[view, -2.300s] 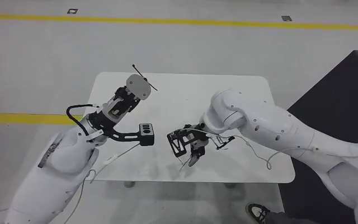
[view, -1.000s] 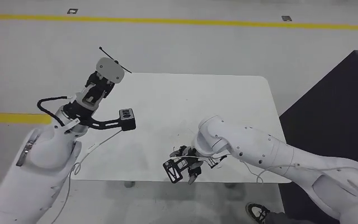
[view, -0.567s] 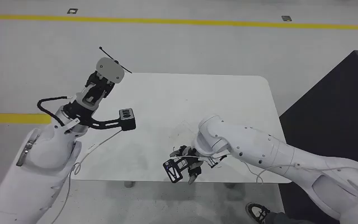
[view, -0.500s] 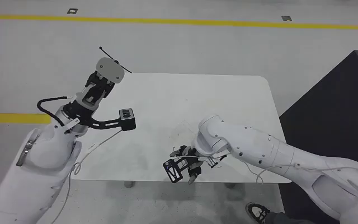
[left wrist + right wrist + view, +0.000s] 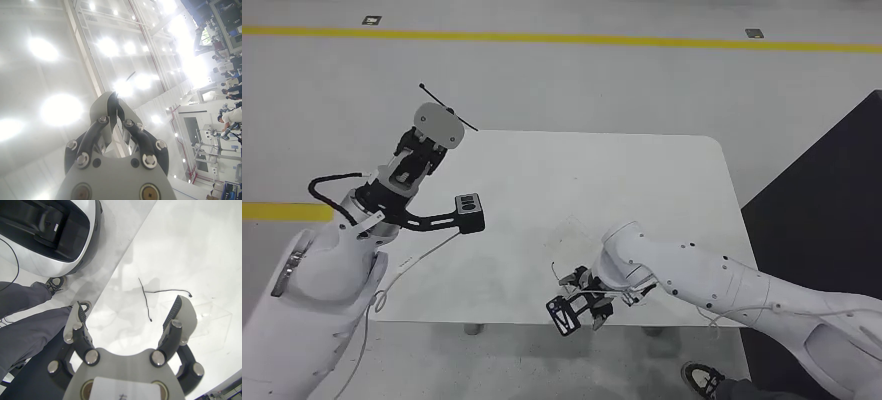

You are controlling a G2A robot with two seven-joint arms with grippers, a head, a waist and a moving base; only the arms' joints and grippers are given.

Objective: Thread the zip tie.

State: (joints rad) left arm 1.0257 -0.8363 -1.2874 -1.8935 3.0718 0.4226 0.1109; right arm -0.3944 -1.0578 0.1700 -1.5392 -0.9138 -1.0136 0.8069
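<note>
Top view: the left end effector (image 5: 438,122), raised over the far left corner of the white worktop (image 5: 642,180), is clamped on a thin black zip tie (image 5: 428,92). The right end effector (image 5: 128,303) gapes wide, holding nothing, above two loose black zip ties (image 5: 145,298) that lie touching near the worktop's near edge.

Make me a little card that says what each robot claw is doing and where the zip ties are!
left claw: shut on a black zip tie, held up in the air
right claw: open and empty, by the table edge nearest the robot
loose zip ties: two, touching, lying on the table
threaded: not yet
</note>
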